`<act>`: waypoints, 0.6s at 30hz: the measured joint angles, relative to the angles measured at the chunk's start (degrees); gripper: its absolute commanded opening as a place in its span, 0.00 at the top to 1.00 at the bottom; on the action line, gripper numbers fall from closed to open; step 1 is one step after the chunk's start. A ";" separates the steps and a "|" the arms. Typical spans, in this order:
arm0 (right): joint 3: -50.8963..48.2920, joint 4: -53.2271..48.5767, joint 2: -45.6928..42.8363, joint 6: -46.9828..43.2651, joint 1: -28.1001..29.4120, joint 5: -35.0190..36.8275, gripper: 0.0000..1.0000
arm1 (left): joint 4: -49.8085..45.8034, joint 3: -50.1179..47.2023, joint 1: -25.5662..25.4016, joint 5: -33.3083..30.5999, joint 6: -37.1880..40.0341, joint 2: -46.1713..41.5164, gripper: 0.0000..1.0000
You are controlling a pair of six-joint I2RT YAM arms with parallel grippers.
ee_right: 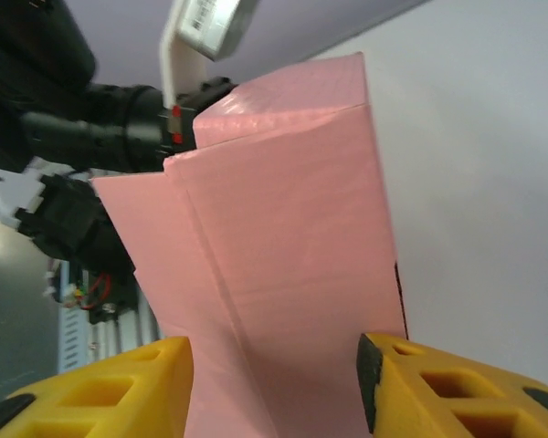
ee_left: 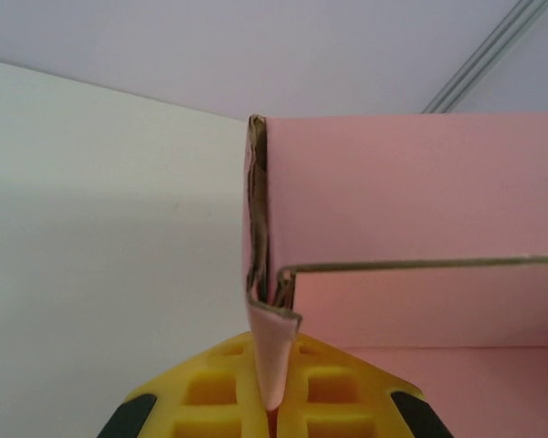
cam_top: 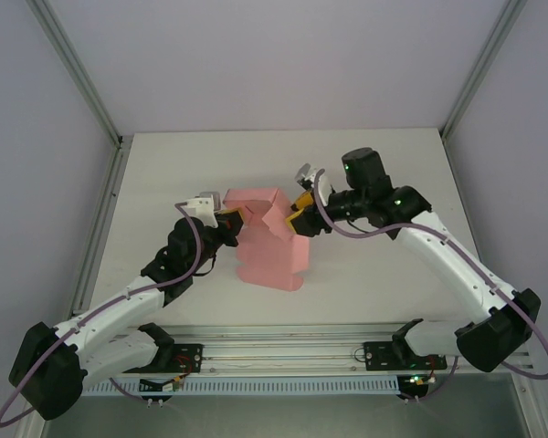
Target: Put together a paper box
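i've got the box [cam_top: 272, 251] standing near the middle of the table [cam_top: 374, 274], between the two arms. it is partly folded, with its tall pink walls up and a flat panel reaching toward the near edge.

the left gripper [cam_top: 230, 219] is at the box's left side. on the left wrist camera its yellow fingers [ee_left: 210, 392] are pressed together on a thin pink flap at the box's corner, so the left gripper [ee_left: 272, 406] is clamped tight on the card, with no gap that i can see. beyond them the box [ee_left: 420, 201] wall runs off to the right, its raw cut edge showing at the corner, with the pale table [ee_left: 100, 228] to the left.

the right gripper [cam_top: 297, 222] is at the box's right side, up near the top. on the right wrist camera the box [ee_right: 283, 228] fills the space between the yellow fingers [ee_right: 128, 383]. the right gripper [ee_right: 274, 383] is about half open, and still opening, not gripping the folded wall. the left arm [ee_right: 82, 119] shows dark behind the box.
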 measured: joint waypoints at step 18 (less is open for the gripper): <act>-2.64 18.32 6.82 0.50 18.27 59.52 0.80 | -6.75 2.29 0.44 -4.17 -4.00 1.20 1.00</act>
